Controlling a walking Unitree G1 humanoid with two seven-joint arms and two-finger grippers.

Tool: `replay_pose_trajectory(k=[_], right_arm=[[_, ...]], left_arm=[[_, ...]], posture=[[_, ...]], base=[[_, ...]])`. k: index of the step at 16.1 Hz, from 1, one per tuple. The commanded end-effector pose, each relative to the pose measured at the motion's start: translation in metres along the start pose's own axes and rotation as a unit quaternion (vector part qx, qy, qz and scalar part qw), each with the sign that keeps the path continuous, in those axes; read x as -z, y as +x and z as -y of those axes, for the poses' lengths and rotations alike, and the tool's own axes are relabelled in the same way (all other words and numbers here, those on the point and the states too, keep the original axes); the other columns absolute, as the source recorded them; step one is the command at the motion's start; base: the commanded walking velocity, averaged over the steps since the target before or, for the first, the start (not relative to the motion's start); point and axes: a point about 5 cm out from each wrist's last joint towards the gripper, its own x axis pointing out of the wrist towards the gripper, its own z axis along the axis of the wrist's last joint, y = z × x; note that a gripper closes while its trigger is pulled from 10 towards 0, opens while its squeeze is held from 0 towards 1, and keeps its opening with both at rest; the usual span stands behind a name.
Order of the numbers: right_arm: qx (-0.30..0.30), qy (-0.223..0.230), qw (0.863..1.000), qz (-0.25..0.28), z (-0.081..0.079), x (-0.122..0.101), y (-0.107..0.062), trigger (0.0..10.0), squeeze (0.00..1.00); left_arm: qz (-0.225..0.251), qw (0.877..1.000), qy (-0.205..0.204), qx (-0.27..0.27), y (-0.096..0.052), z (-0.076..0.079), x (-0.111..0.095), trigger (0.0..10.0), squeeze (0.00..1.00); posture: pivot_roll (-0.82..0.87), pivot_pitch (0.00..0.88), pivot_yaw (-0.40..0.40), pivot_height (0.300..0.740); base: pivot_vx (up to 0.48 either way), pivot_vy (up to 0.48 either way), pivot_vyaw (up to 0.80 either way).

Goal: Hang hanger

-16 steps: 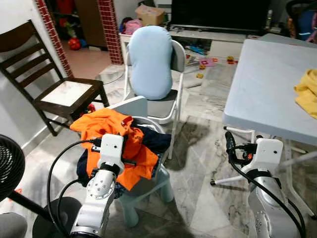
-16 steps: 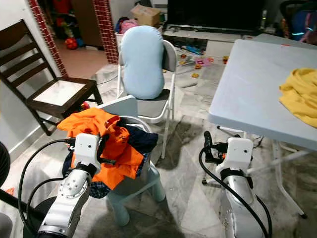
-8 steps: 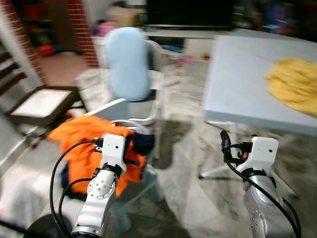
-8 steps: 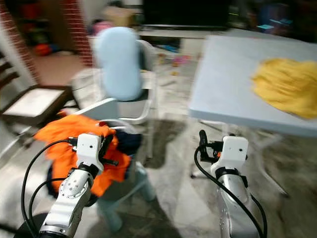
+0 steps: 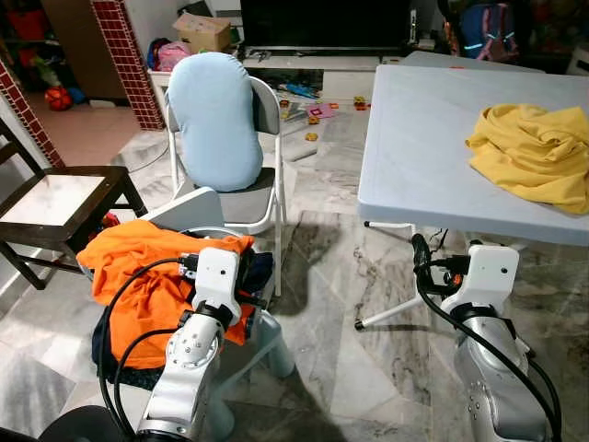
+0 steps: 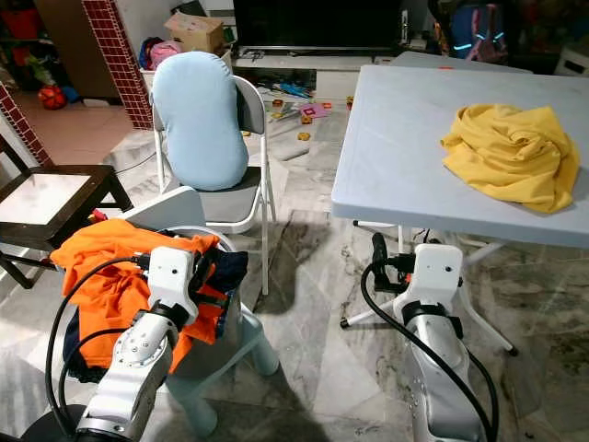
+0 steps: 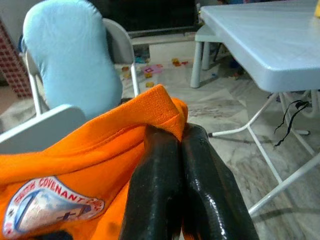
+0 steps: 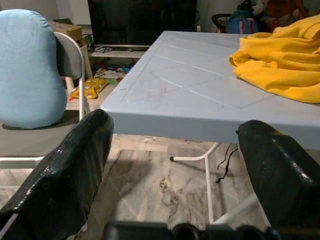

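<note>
Camera panned right | left gripper [image 7: 172,145] jaws clamp orange shirt [image 7: 75,165]

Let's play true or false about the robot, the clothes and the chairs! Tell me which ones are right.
1. The left gripper is pinching the orange shirt. True.
2. The yellow cloth lies on the floor. False: it lies on the grey folding table.
3. The right gripper is open and holds nothing. True.
4. The light blue cushion sits on the dark wooden chair. False: it leans on the white folding chair.
</note>
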Motion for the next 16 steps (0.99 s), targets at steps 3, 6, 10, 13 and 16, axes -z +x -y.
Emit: replay_pose_trajectory(k=[3, 6, 10, 13, 16], right_arm=[[0.002, -0.005, 1.0, 0.003, -0.0042, -0.0009, 0.0038, 10.0, 0.0], [-0.002, -0.008, 1.0, 0.004, -0.0059, -0.0008, 0.0046, 10.0, 0.0], [0.001, -0.009, 1.0, 0.001, -0.0071, 0.0011, 0.006, 10.0, 0.0], [0.005, -0.009, 1.0, 0.002, -0.0063, 0.0015, 0.0076, 10.0, 0.0], [0.009, -0.01, 1.0, 0.008, -0.0051, -0.001, 0.0097, 10.0, 0.0]], left_arm=[[0.022, 1.0, 0.013, 0.018, 0.0054, 0.0058, -0.0118, 10.0, 0.0], [0.017, 1.0, 0.019, 0.016, 0.0054, 0.0062, -0.0096, 10.0, 0.0], [0.016, 0.999, 0.019, 0.022, 0.0062, 0.0078, -0.0089, 10.0, 0.0], [0.017, 0.999, 0.02, 0.028, 0.0083, 0.0092, -0.0104, 10.0, 0.0], [0.02, 0.999, 0.023, 0.028, 0.0111, 0.0096, -0.0121, 10.0, 0.0]], posture=[[-0.11, 0.025, 0.065, 0.74], [-0.11, 0.022, 0.063, 0.74], [-0.11, 0.022, 0.065, 0.74], [-0.12, 0.025, 0.069, 0.74], [-0.12, 0.032, 0.072, 0.74]], base=[[0.16, -0.344, 0.0], [0.16, -0.377, 0.0], [0.06, -0.362, -0.29], [0.0, -0.359, -0.53], [0.0, -0.327, -0.51]])
